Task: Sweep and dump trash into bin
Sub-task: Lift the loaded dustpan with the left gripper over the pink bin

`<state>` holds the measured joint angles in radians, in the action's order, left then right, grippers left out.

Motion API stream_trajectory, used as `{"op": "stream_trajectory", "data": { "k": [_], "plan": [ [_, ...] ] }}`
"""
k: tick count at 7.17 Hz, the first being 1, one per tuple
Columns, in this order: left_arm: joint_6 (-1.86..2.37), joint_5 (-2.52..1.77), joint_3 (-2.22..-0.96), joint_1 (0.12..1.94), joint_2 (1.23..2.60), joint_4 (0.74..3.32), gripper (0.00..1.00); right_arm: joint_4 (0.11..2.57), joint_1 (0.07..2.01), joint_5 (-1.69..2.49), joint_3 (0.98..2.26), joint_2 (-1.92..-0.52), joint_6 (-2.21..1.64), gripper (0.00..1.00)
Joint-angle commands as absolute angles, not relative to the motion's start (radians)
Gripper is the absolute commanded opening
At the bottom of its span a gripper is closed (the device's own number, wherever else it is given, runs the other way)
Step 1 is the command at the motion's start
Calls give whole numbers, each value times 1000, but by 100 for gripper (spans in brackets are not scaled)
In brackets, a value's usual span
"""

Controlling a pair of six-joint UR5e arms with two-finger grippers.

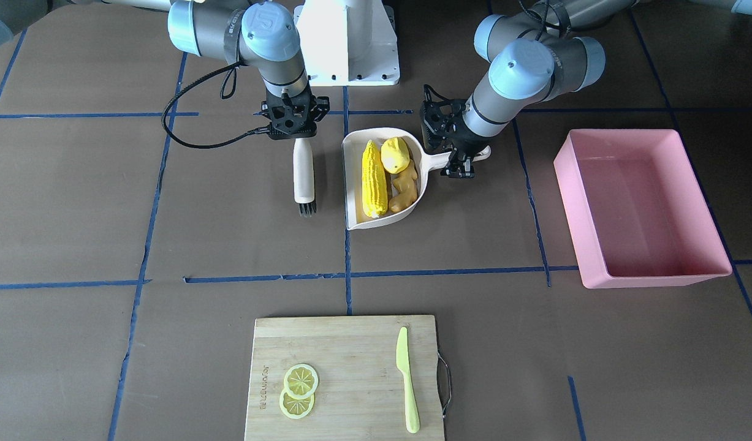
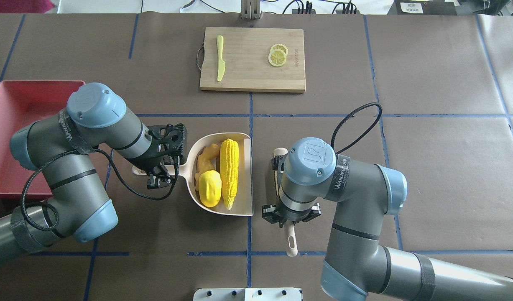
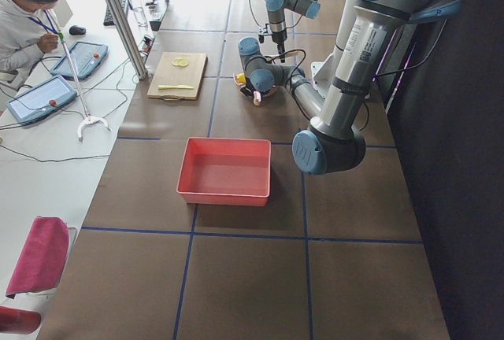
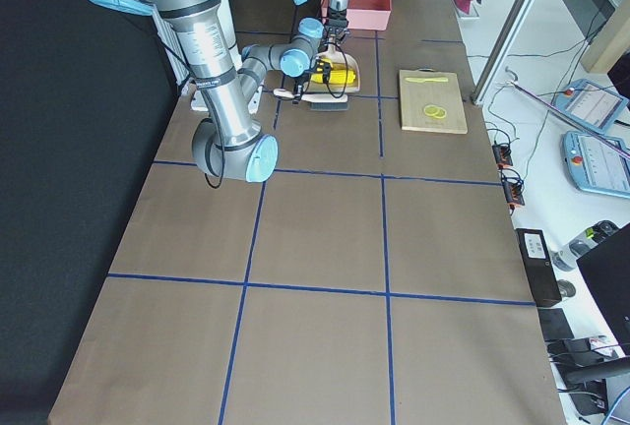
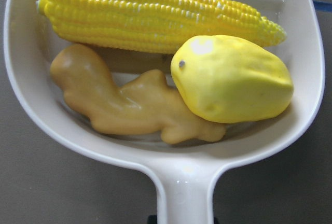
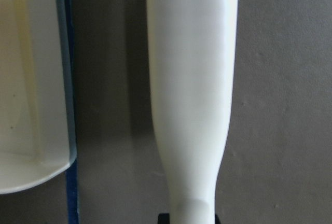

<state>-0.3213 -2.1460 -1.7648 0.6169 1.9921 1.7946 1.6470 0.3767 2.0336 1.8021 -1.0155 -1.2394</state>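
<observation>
My left fingers (image 1: 456, 171) are closed narrowly on the handle of a cream dustpan (image 1: 353, 184). The dustpan is near the middle of the brown tabletop (image 1: 75, 202), close in front of my base.

All three pieces of trash lie inside the pan:
- The long yellow corn cob (image 1: 374, 180) stretches just inside the pan's straight open edge, on the side away from the handle.
- The short lumpy yellow vegetable (image 1: 395, 154) lies between the cob and the handle, touching the cob.
- The knobbly tan-orange ginger root (image 1: 403, 190) rests along the curved back wall, with one end tucked under the vegetable.

My right fingers (image 1: 288, 130) are closed on the upper part of the cream handle of a small brush (image 1: 303, 174). The brush's dark bristles point away from me. It runs alongside the pan's open edge, just beside it but not touching. I cannot tell whether the bristles rest on the tabletop.

The pink bin (image 1: 657, 278) stands upright on my left side of the tabletop, open side up and well apart from the dustpan.

At the far edge, opposite me, lies a wooden cutting board (image 1: 351, 349). On it are two overlapping lemon slices (image 1: 300, 389) and a lime-green plastic knife (image 1: 407, 380), set apart from each other.
</observation>
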Motion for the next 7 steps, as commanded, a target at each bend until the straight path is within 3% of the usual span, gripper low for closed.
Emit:
{"op": "stream_trajectory", "data": {
  "k": [1, 4, 7],
  "plan": [
    [-266, -2146, -1766, 623, 1984, 1880, 8, 1648, 379, 2037, 1801, -1017, -1239, 0],
    [-158, -2157, -1775, 656, 1977, 1965, 6, 1643, 380, 2028, 1801, -1026, -1239, 0],
    [-86, -2160, -1841, 730, 1846, 2141, 4, 1641, 380, 2026, 1801, -1028, -1241, 0]
  ]
}}
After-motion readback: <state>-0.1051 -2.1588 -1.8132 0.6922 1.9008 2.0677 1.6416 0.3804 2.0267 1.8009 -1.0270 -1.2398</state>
